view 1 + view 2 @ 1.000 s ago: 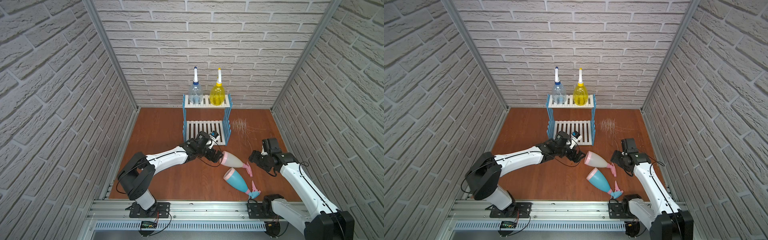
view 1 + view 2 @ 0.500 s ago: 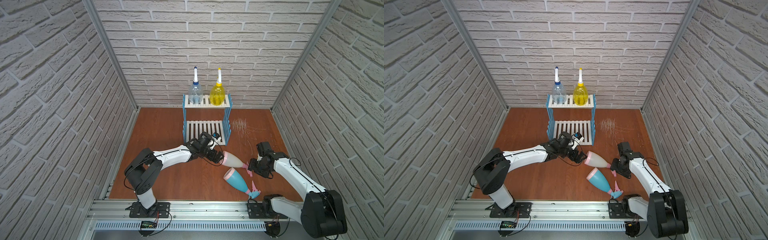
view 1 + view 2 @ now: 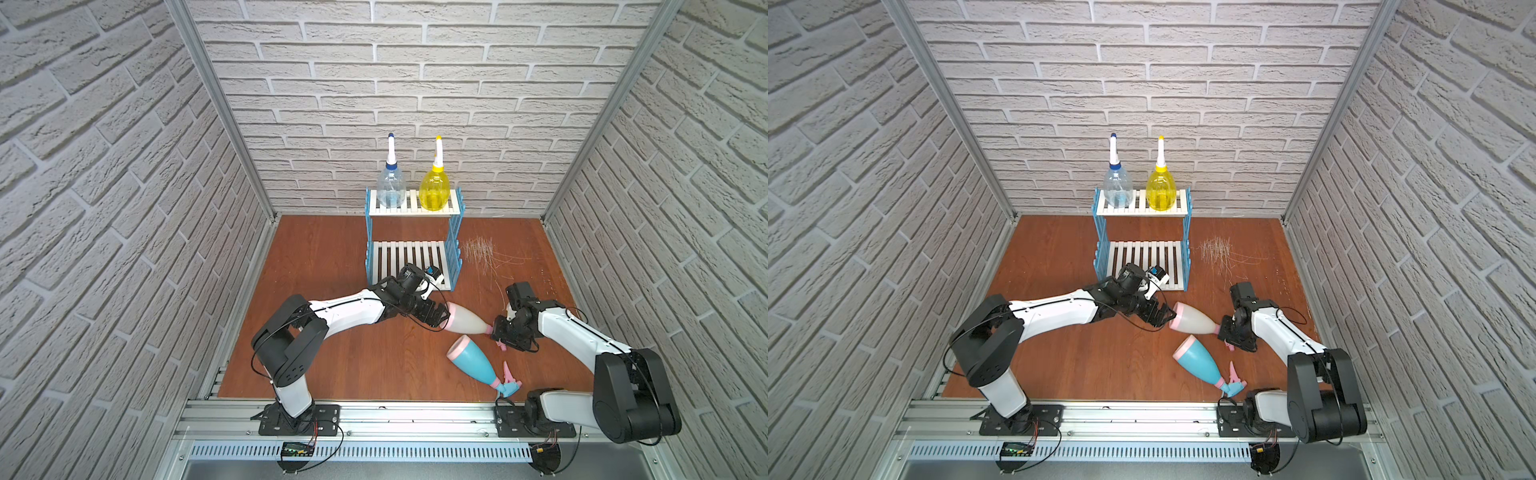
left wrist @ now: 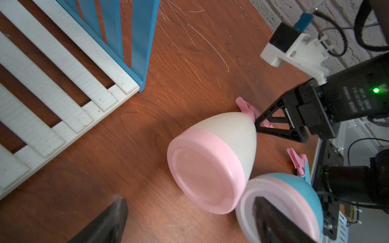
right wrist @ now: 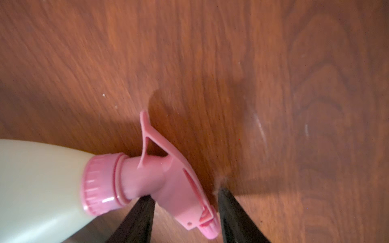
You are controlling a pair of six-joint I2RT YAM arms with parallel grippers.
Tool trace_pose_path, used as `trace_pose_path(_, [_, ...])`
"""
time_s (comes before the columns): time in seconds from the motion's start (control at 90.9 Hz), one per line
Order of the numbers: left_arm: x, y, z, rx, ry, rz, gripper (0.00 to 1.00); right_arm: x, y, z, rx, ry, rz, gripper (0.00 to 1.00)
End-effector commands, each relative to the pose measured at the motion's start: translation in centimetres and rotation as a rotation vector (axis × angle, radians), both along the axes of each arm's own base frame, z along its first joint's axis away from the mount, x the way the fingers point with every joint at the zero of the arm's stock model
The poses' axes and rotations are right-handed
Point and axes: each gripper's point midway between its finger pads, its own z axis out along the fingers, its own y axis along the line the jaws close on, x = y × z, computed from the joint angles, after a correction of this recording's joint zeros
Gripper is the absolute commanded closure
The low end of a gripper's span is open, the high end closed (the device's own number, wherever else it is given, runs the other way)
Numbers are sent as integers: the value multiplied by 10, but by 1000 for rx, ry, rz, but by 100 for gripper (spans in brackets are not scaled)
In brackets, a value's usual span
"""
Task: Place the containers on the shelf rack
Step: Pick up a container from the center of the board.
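Right gripper (image 3: 505,334) first, both top views: found it down at the trigger end of the opaque cream-white spray bottle with pink base (image 3: 465,322), which lay on its side on the brown wooden table (image 3: 332,353), near the front of the small blue-and-white slatted shelf rack (image 3: 409,257). Found left gripper (image 3: 436,318) at that bottle's base. Noted opaque light-blue spray bottle (image 3: 473,363) also lying down just beside, with clear spray bottle (image 3: 391,189) and transparent yellow spray bottle (image 3: 434,191) upright on the top shelf.

Left wrist: saw left jaws spread wide, holding nothing, pink base dead ahead.

Right wrist: saw black fingers (image 5: 139,221) straddling the pink trigger head (image 5: 168,178), partway closed; could not tell if clamped yet.

Judged best to close on the neck under the trigger, not the nozzle tip, then tip up slowly and stay clear of the light-blue one.
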Motion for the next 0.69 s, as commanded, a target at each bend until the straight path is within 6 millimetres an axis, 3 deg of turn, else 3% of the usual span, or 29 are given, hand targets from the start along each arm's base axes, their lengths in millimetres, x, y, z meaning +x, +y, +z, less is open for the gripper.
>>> trace_pose_path(0.0, [3,-7,15,-37,-18,-4,3,3,13,-3,33,-23,73,49])
trace_pose_path(0.198, [1,1,13,-19,-11,25,3,5,29,-4,53,-38,147,55])
trace_pose_path(0.682, [-3,24,22,-4,-46,76,2,1,41,-3,-2,-35,231,73])
